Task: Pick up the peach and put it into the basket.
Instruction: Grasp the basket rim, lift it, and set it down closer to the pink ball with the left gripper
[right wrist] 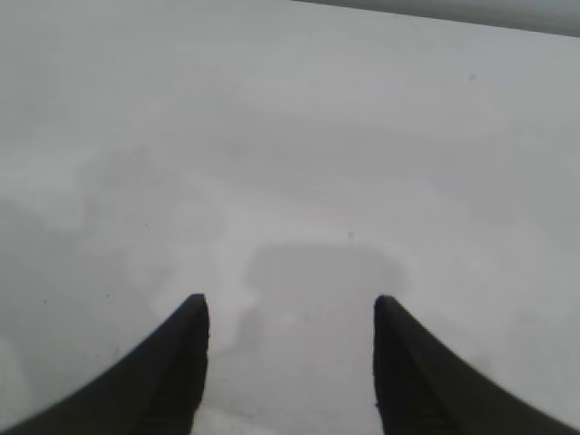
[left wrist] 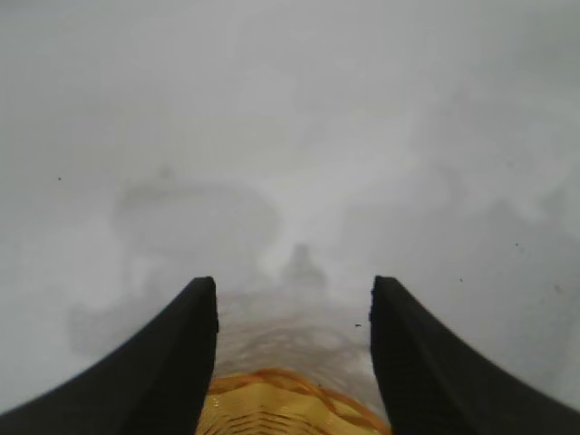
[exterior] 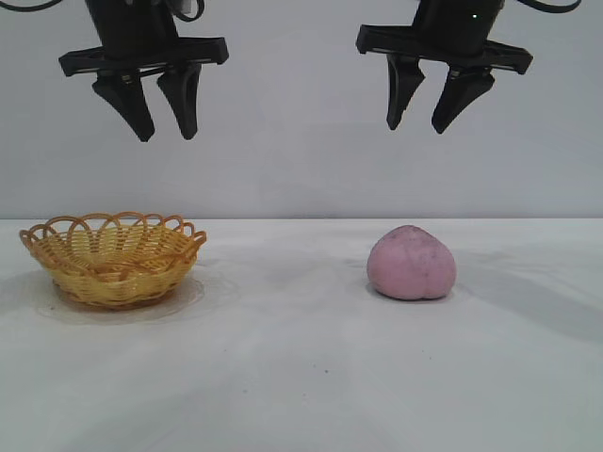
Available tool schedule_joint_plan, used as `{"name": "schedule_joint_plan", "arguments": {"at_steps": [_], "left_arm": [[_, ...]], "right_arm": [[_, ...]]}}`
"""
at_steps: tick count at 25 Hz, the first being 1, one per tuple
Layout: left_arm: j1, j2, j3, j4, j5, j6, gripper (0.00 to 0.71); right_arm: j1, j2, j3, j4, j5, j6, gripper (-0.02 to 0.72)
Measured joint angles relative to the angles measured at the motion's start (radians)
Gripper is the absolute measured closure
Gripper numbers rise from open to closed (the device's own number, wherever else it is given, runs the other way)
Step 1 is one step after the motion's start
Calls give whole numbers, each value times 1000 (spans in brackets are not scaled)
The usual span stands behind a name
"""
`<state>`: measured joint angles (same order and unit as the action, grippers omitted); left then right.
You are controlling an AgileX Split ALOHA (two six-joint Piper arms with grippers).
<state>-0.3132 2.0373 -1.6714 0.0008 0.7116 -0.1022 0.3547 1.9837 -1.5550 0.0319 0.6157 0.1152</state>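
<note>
Matt fruit, woven basket, dull white tabletop

The peach [exterior: 412,263] has a matt, faintly mottled pink-mauve skin with no shine. The basket [exterior: 113,259] is yellow-orange wickerwork, slightly glossy on its looped rim. The table [exterior: 301,377] is a smooth, matt white surface with a few dark specks. Both the left gripper [exterior: 162,111] and the right gripper [exterior: 433,102] have fingers of smooth matt black plastic.

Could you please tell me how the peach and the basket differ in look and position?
The peach is a solid, rounded pink-mauve fruit; the basket is open, woven, yellow-orange. The peach lies below the right gripper, the basket below the left gripper. Both rest on the white table, untouched.
</note>
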Motion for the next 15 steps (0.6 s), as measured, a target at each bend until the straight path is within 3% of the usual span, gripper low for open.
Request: {"name": "schedule_joint_plan", "arguments": {"at_steps": [15], "left_arm": [[0, 0, -1, 0, 14, 0, 373]], "right_arm": [[0, 0, 0, 2, 6, 0, 314]]}}
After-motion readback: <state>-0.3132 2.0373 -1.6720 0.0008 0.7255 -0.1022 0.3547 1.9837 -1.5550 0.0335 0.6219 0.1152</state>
